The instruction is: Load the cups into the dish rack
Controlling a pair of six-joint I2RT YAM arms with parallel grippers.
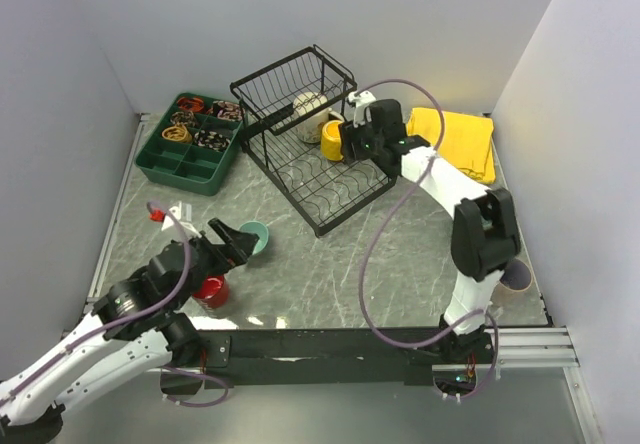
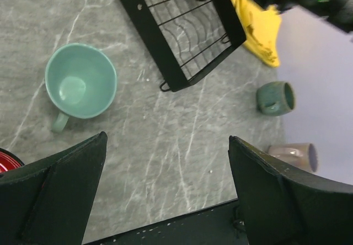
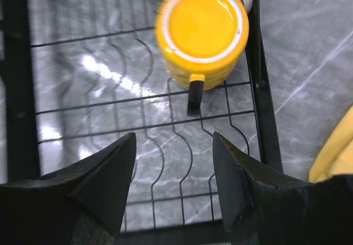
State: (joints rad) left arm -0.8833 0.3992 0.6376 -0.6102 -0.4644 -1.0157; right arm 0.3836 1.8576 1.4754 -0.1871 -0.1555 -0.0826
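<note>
Right pincer, parted and empty, faces a yellow ceramic mug in the black wire dish rack; left pincer gapes wide.

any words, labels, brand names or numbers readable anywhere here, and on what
None can be read.
The yellow mug, the teal mug and the dish rack show no lettering.
A small white and red object is too small to tell whether it carries any text.
</note>
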